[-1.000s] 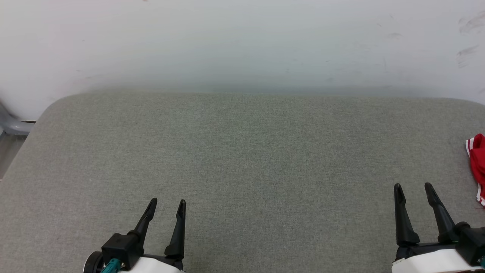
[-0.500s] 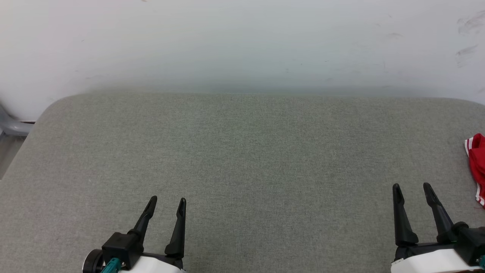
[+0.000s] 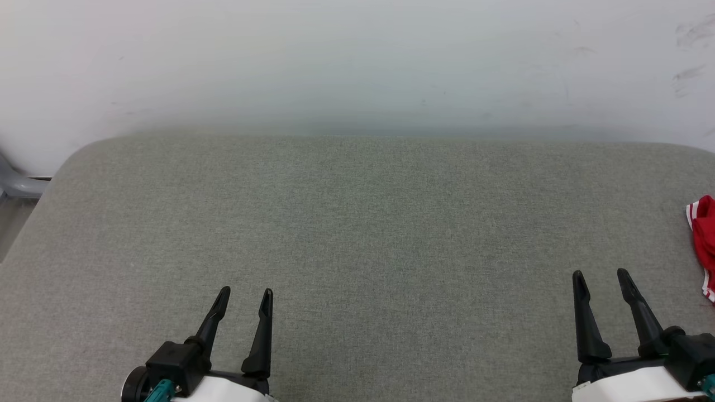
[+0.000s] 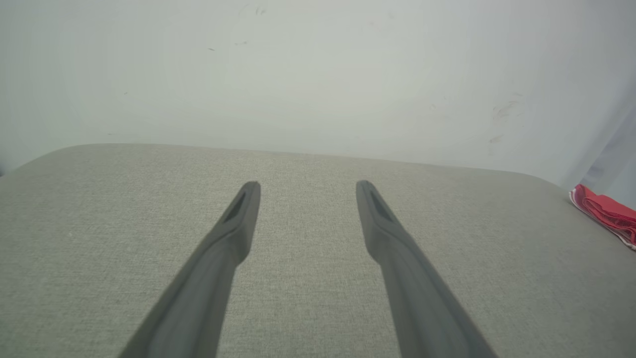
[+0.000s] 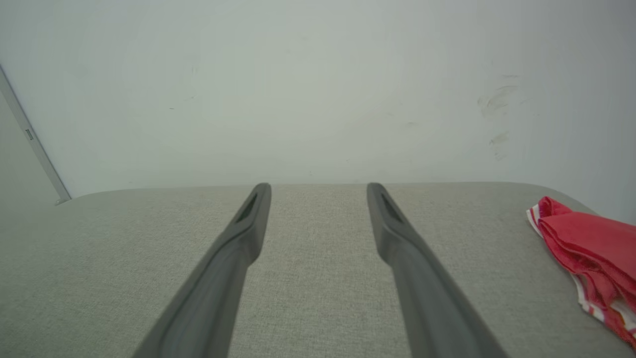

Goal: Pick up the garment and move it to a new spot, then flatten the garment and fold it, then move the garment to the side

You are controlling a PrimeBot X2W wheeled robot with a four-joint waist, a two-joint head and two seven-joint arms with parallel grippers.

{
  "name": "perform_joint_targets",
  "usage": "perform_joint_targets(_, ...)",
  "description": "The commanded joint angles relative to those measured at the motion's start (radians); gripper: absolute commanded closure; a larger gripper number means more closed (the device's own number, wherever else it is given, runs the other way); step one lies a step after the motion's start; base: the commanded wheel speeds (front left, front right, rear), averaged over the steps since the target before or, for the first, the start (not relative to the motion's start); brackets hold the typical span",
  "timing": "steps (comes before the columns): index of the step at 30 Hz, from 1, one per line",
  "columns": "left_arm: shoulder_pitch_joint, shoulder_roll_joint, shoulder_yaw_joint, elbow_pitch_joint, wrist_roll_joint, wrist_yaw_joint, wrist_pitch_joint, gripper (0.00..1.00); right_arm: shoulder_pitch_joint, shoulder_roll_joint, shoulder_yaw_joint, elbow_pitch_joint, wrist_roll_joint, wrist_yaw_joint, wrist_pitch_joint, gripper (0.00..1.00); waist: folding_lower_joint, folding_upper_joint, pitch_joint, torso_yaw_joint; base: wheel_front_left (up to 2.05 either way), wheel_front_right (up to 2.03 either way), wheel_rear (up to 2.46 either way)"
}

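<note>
Garment [image 3: 705, 245] lies bunched at the table's [image 3: 357, 223] right edge, clear of both released, empty jaws. Scene fits awaiting pickup or already set aside; verify before reaching.

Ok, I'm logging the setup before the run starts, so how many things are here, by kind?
Red shirt: 1
Grippers: 2, left gripper and right gripper
Grey table: 1
Total: 4

Table [image 3: 357, 223]: grey-green fabric top, rounded far corners. White wall [image 3: 357, 56] behind it, evenly lit, with dark scuffs [image 3: 690, 75] at far right. Grey curved fitting [image 3: 17, 187] beyond the table's far left corner.
</note>
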Motion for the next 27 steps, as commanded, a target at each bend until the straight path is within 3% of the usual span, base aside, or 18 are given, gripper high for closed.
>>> perform_joint_targets(1,0.003,-0.001,0.0,0.001,-0.004,-0.002,-0.002,0.0,-0.005,0.004,0.002,0.001,0.001,-0.001,-0.003,0.0,0.0,-0.0001,0.0,0.0,0.0,0.0,0.0)
perform_joint_targets(4,0.0,-0.001,-0.002,0.001,-0.009,-0.002,-0.002,0.0,-0.006,0.004,0.002,0.003,0.008,-0.001,-0.003,0.0,0.0,-0.0001,0.002,0.001,0.0,0.0,0.0)
perform_joint_targets(5,0.0,0.0,-0.002,0.001,-0.007,0.0,0.0,1.0,0.0,0.0,0.001,0.001,0.004,0.0,0.0,1.0,0.0,-0.0001,0.002,0.001,0.0,0.0,0.0)
perform_joint_targets(10,0.016,0.0,-0.006,0.036,-0.023,0.001,0.004,1.0,0.01,0.0,0.003,0.04,0.019,0.0,0.008,1.0,0.0,-0.0001,0.002,0.0,0.0,0.0,0.0)
perform_joint_targets(27,-0.026,0.02,0.013,0.062,-0.357,0.001,0.068,1.0,-0.034,-0.005,0.0,0.076,0.346,0.0,0.085,1.0,0.0,-0.0001,0.002,-0.006,0.0,0.0,0.0)
